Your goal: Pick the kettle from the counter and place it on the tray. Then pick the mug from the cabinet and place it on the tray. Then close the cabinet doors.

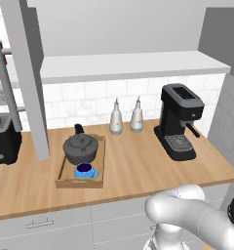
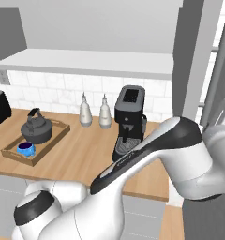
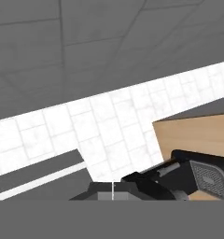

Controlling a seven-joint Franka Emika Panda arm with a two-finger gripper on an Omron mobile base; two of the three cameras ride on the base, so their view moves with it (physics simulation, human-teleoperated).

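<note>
The dark grey kettle (image 1: 80, 148) (image 2: 36, 129) stands upright on the far half of the wooden tray (image 1: 100, 166) (image 2: 52, 138). In front of it on the same tray sits the small blue mug (image 1: 85, 171) (image 2: 25, 148). The tray rests on the wood-grain counter (image 1: 138, 166) (image 2: 81, 154). Above, the cabinet (image 1: 128, 66) (image 2: 86, 61) shows its pale shelf, and a cabinet door (image 1: 24, 73) (image 2: 191, 56) stands swung out. My gripper (image 3: 113, 192) is shut with nothing in it, up at the right, looking at the tiled wall and the coffee machine.
A black coffee machine (image 1: 180, 122) (image 2: 130, 122) (image 3: 198, 175) stands on the counter's right part. Two pale bottles (image 1: 116, 117) (image 1: 136, 116) (image 2: 86, 111) stand by the tiled wall. A dark toaster (image 1: 4, 139) sits at the far left. My arm (image 2: 147, 154) crosses the right base view.
</note>
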